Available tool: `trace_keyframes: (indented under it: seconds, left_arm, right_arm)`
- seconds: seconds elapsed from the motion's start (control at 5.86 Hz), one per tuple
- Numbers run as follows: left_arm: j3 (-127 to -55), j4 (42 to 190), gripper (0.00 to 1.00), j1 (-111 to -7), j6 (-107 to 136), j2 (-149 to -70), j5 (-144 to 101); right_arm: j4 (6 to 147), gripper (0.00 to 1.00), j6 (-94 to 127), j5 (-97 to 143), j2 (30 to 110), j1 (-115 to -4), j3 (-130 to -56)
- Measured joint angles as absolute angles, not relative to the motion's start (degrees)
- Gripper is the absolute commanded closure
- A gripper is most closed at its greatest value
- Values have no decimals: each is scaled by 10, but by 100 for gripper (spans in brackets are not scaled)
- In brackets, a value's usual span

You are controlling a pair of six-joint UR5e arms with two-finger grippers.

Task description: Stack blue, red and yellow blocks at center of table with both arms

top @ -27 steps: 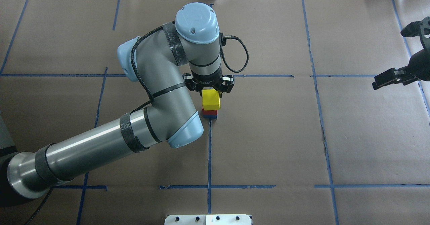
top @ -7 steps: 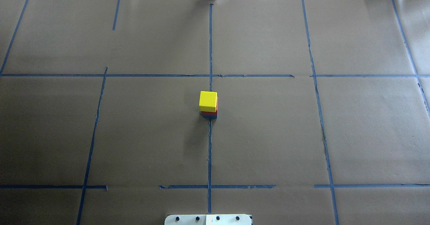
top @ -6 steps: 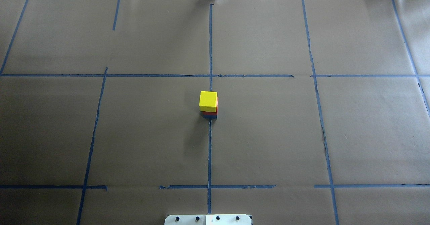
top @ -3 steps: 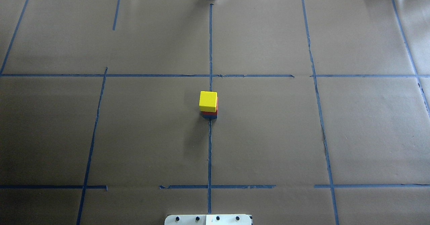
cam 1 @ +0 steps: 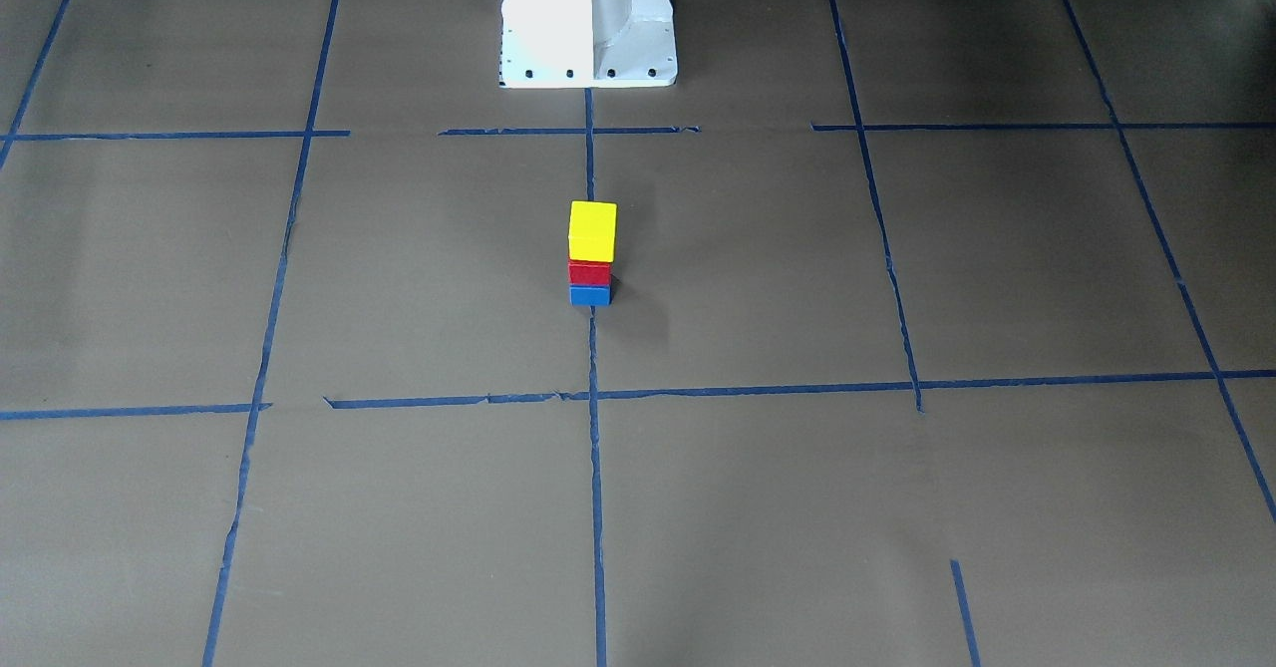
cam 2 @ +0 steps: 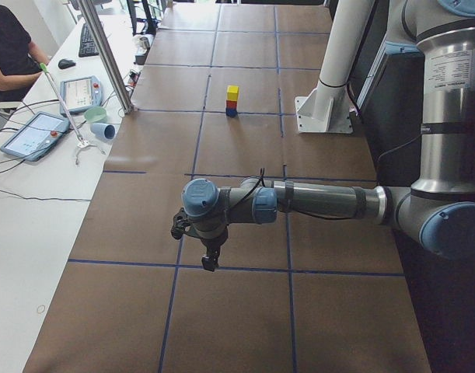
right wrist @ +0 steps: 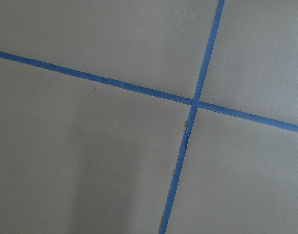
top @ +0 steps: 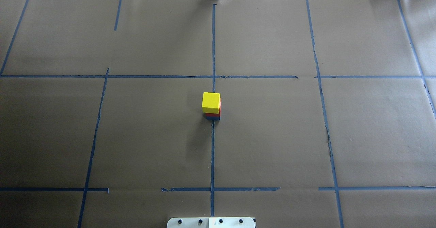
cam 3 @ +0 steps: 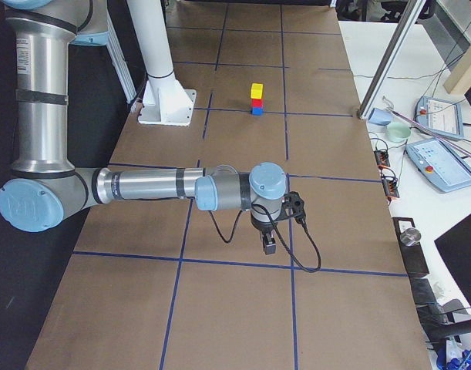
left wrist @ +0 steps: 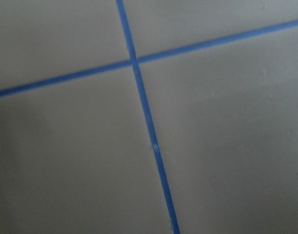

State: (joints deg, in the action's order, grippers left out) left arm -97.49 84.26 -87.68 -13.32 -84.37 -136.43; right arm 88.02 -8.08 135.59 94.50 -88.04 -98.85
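The brown counter [top: 272, 136] is carrying a grid of blue tape lines [top: 212, 153]. A blue block [cam 1: 589, 295] is sitting on the middle line at its centre, and a white base [cam 1: 588, 19] is standing near the robot's edge.

Matt brown paper cover [top: 272, 136], smooth blue tape lines [top: 212, 153], perhaps painted-wood blocks [cam 1: 591, 246].

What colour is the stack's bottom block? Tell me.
Blue; the bottom block shows best in the front-facing view.

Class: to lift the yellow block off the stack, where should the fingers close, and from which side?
Two opposite side faces, coming straight down. The yellow block sits upright atop the red block and blue block, its flat sides exposed; a sideways approach would probably topple the stack.
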Motion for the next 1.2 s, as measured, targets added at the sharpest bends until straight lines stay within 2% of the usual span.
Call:
trace_keyframes:
  seconds: [1.2]
  left_arm:
    - [-996,850,0,-876,-93,-823,-1376]
  right_arm:
    - [883,0,-82,1369,972,-880,-1015]
